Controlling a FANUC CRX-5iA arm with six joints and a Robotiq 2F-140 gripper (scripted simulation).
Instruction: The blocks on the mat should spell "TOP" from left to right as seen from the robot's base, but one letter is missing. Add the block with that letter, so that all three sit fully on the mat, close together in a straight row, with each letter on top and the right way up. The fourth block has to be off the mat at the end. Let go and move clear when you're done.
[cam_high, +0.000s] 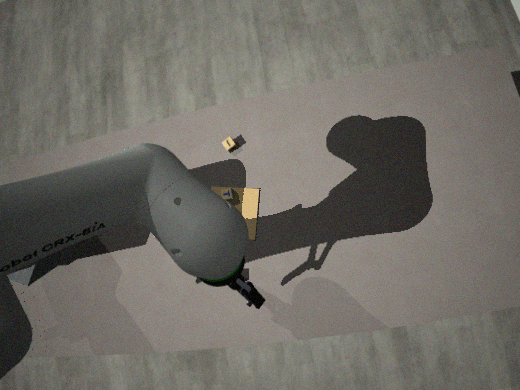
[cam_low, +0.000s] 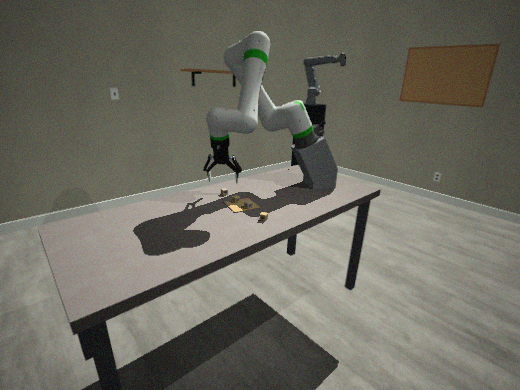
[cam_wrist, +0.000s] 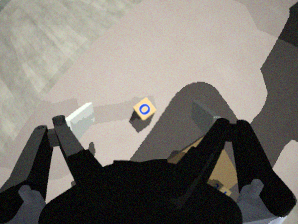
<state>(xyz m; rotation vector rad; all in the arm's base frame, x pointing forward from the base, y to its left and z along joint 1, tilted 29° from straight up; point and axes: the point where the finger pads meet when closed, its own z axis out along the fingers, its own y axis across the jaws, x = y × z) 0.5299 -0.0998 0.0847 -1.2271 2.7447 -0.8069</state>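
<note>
The tan mat (cam_high: 248, 210) lies mid-table, partly hidden by my arm. A block with a blue T (cam_high: 227, 194) sits on it. In the side view the mat (cam_low: 241, 205) carries two blocks (cam_low: 235, 198) (cam_low: 246, 203). A block with a blue O on top (cam_wrist: 144, 110) lies off the mat on the table; it also shows in the side view (cam_low: 223, 191). Another block (cam_high: 230, 143) lies off the mat on the other side, its letter unclear; the side view shows it too (cam_low: 263, 216). My gripper (cam_low: 222, 170) (cam_wrist: 142, 110) is open and empty, well above the O block.
The mat shows behind my right finger in the wrist view. The arm's shadow (cam_high: 380, 175) falls across the table. The table edge and the floor (cam_wrist: 53, 23) lie beyond the O block.
</note>
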